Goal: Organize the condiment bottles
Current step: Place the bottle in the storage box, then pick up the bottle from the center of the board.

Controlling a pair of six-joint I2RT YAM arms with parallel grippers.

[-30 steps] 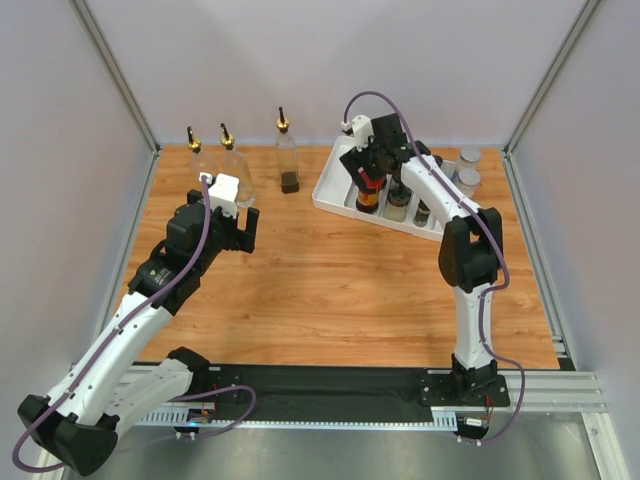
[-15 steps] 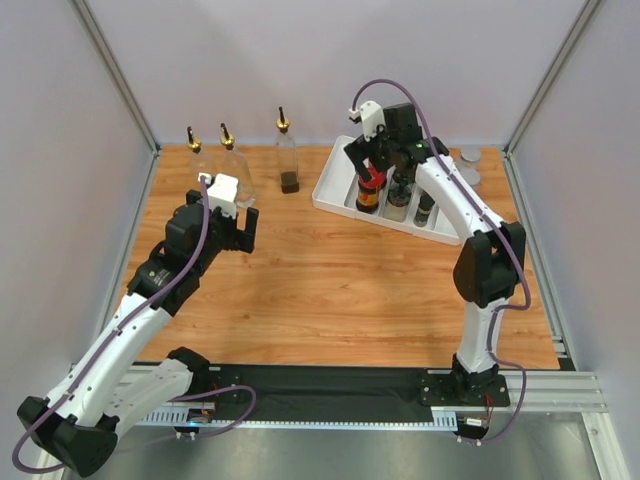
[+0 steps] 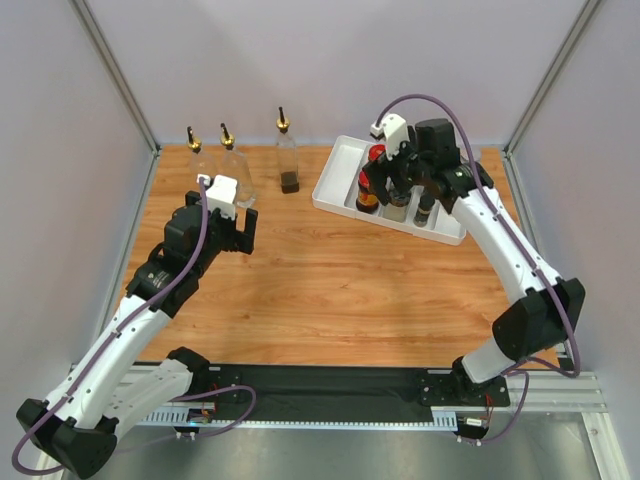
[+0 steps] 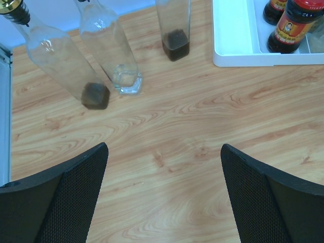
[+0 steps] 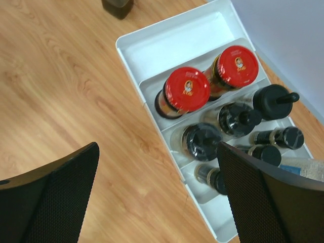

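Right wrist view: two red-lidded jars [image 5: 187,89], lid writing unreadable, and six black-capped bottles [image 5: 201,140] fill the white tray [image 5: 167,38], centre right. Top view: three pourer bottles [image 3: 288,160] stand upper left. Left gripper [image 4: 163,152] and right gripper [image 5: 158,149] gape wide, empty.

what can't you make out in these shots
- Top view: the right arm hides much of the tray's right half.
- Left wrist view: the upper edge cuts off two tall bottles' spouts.
- Right wrist view: a pincer finger covers part of the tray's near jars; labels are too small to read.
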